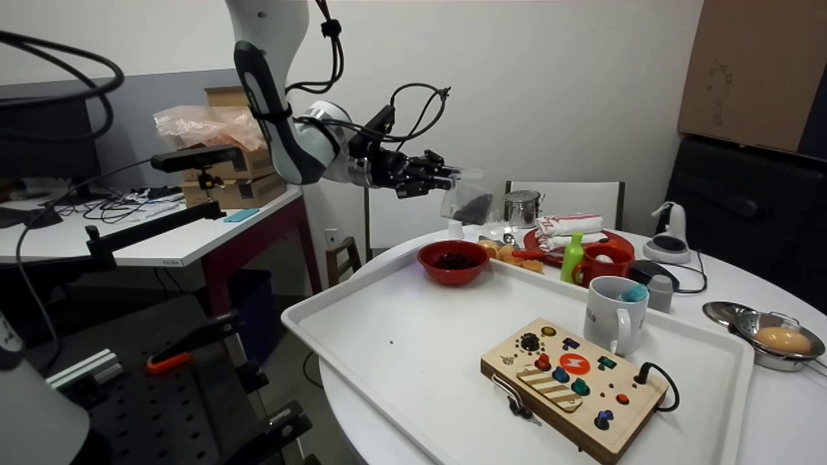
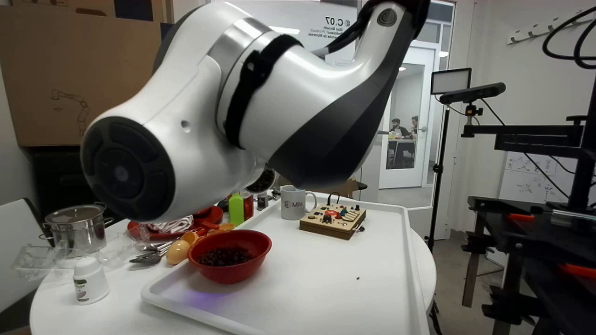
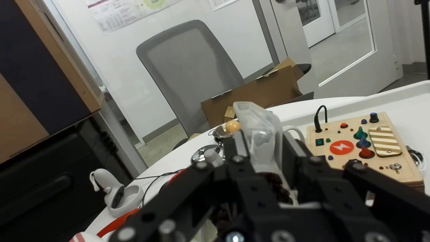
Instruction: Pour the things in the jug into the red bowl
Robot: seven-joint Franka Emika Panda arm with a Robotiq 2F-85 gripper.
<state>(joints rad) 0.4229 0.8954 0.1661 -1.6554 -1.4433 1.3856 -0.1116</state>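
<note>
Gripper (image 1: 450, 178): clamped on the jug (image 1: 454, 201), one finger to each side of it in the wrist view; which part of it is pinched, cannot tell
Jug: clear greyish plastic, held in the air, tilted, dark pieces (image 1: 475, 208) inside gathered low; higher than the red bowl (image 1: 451, 276) and apart from it; whether straight over it, cannot tell
Red bowl: upright on the white tray (image 1: 375, 316), near one corner; more dark pieces lie in it
Arm (image 2: 321, 111): hides most of the jug in an exterior view
Tray: on the white table (image 1: 782, 420); dark speck (image 1: 391, 342) on its bare part; toward the end away from the red bowl, wooden box with knobs (image 1: 594, 405) and, just beside it, white mug (image 1: 599, 323)
Table: beside the tray, green bottle (image 1: 573, 258), red mug (image 1: 610, 268), red plate (image 1: 618, 239) with striped cloth (image 1: 568, 225) on it, metal pot (image 1: 522, 210)
</note>
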